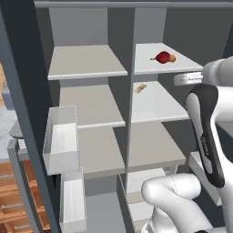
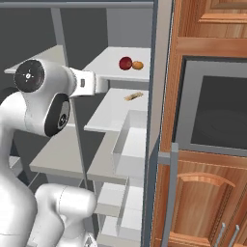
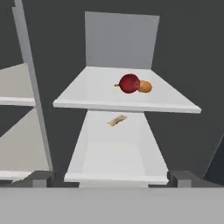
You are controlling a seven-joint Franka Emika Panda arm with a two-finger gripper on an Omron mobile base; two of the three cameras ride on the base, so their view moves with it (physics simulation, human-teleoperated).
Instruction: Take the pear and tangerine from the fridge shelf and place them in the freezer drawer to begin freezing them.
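Observation:
The red pear (image 3: 129,83) and the orange tangerine (image 3: 145,86) lie touching on the top right fridge shelf (image 3: 96,94), the tangerine to the pear's right. From the base views the pear (image 1: 163,57) (image 2: 125,63) and tangerine (image 1: 172,58) (image 2: 138,65) sit around the middle of that shelf (image 1: 150,67). My gripper (image 3: 113,179) is open and holds nothing. It hangs in front of the fridge, short of the shelves, level with the shelf that holds the fruits. The freezer drawer is out of view.
A flat tan scrap (image 3: 116,120) (image 1: 140,88) lies on the shelf below. A vertical divider (image 1: 129,113) splits the shelves into left and right. Translucent door bins (image 1: 61,139) (image 2: 130,144) hang on the open doors. Wooden cabinets and an oven (image 2: 212,111) stand to the right.

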